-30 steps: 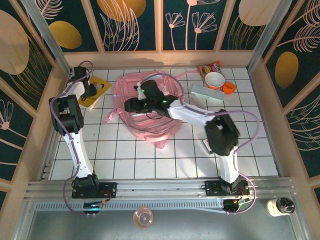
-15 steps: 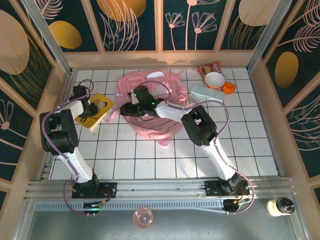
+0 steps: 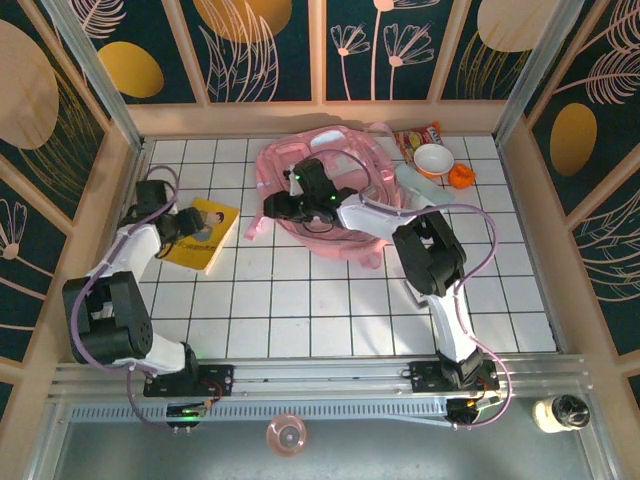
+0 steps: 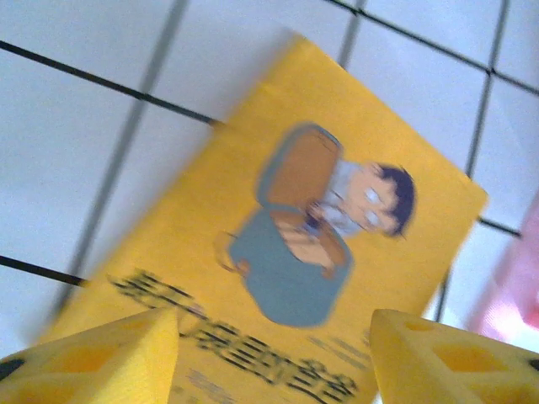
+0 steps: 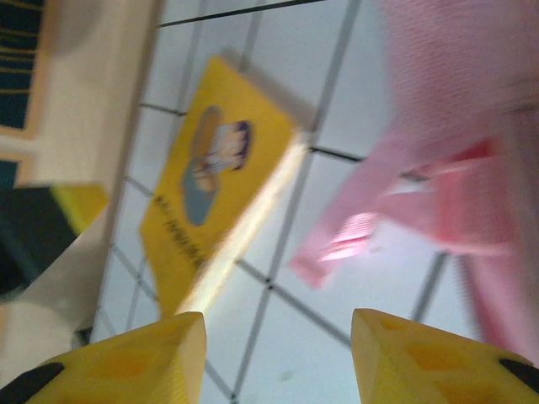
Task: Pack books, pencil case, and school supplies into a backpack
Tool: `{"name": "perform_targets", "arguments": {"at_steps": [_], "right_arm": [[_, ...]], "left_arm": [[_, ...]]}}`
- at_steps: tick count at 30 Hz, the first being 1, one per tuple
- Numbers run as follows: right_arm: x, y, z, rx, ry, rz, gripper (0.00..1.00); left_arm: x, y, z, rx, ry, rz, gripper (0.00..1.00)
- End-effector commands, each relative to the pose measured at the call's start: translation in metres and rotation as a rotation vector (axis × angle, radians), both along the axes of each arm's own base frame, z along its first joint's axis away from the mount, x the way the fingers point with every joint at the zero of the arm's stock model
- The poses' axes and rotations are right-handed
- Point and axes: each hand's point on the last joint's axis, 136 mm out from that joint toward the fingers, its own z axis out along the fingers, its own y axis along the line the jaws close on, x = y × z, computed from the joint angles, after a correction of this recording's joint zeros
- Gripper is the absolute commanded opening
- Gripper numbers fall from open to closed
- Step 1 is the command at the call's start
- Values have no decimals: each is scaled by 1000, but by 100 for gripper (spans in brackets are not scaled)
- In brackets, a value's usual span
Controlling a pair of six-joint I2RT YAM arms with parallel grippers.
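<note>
The white tiled bench (image 3: 300, 310) carries everything. The pink backpack (image 3: 335, 238), the biggest thing on it, lies slumped toward the back. It sits under the right claw (image 3: 278, 207) and spreads away to that claw's right, so the claw hangs over the bag's left rim. In the right wrist view the claw's two yellow fingers stand apart, with bare tile between their tips and nothing pinched there. Blurred pink fabric and a pink strap (image 5: 345, 240) lie ahead and to the right of the fingers. I cannot tell whether either finger touches the bag.

The yellow booklet (image 3: 205, 238) lies on the bench to the left of the right claw, with a strip of tile between it and the backpack. The left claw (image 4: 274, 328) hovers right at the booklet. Its jaws are wide open and hold nothing, and the cartoon cover shows between and ahead of the two fingertips. It is not clear whether the tips touch the cover.

The pale mint pencil case (image 3: 412, 182) is well off to the right of the right claw. It lies on the other side of the bag, just beside the bag's right rim, and is partly hidden. Just past the case sits a white bowl (image 3: 432, 158), with a red-orange snack packet (image 3: 415, 133) behind the bowl. A small orange object (image 3: 460, 176) lies just beside the bowl, on the side farther from both claws.
</note>
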Motion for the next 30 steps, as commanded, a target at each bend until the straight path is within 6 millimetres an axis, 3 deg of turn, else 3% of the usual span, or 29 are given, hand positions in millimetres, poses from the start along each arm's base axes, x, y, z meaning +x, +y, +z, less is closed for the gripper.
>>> {"name": "perform_targets", "arguments": {"at_steps": [1,4,5,9,16,22,27,30], "right_arm": [[-22,27,53,109,-25,18,48],[-36,44,49,133,7,40,49],[-41,49,45,133,18,52,49],[-55,67,31,127,53,103,49],[-64,71,3,96,96,129,49],[-64,74,-9,78,113,139,49],[-60,69,-15,44,111,134,49],[-55,63,-23,4,107,116,49]], "left_arm": [[-6,20,-22,30,91,16,65],[-3,28,-43,31,134,29,71],[10,32,-37,37,101,40,73],[29,40,-48,38,100,55,82],[38,46,-66,67,120,39,89],[24,22,-86,-47,155,-17,79],[2,-10,-72,-179,139,-67,71],[-11,-26,-45,-219,87,-111,69]]}}
